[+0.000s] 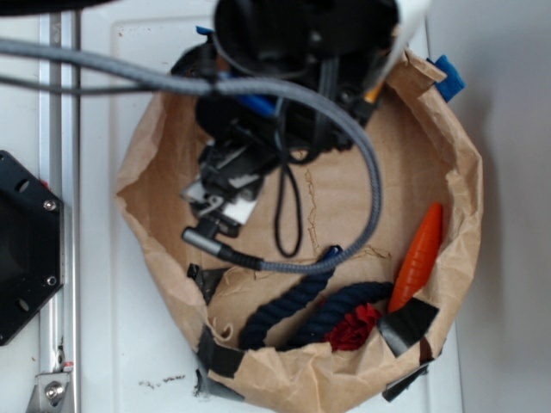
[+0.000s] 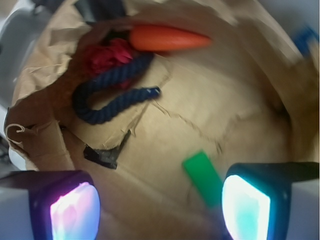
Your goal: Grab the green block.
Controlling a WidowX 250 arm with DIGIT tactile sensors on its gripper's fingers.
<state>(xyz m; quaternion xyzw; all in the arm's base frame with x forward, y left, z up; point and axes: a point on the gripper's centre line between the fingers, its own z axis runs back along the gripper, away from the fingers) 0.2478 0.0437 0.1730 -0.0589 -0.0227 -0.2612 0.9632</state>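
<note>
- Glowing fingertip pads [image 2: 75, 212] are filling the bottom corners of the wrist view, one pink-violet, the other cyan; the gripper [image 2: 160, 212] is standing wide apart and holding nothing.
- Dominating both views, a shallow brown paper bag tray [image 1: 146, 146] is cradling every object; its rolled, crumpled walls are likely acting as a fence so nothing slides out.
- Sitting under the tray, a white tabletop [image 1: 112, 344] is showing scuff marks near the front edge, with a metal rail [image 1: 60, 172] running along one side.
- Hanging over the tray in the exterior view, the black arm and its grey braided cable [image 1: 374, 181] are hiding the floor beneath the wrist.
- Curling across the front part of the tray, a dark blue rope [image 2: 107, 95] is lying just beside a red tufted toy [image 2: 107, 55].
- Resting against the tray wall, an orange carrot toy [image 2: 167, 37] is lying well apart from the fingers.
- Lying flat on the paper floor, the green block [image 2: 202, 175] is sitting between the pads, much closer to the cyan one and angled toward it; the exterior view is not showing it.
- Patching the paper, black tape pieces [image 2: 102, 155] are holding torn flaps down.
- Judging by this, the approach is under way and centring over the block is remaining.
</note>
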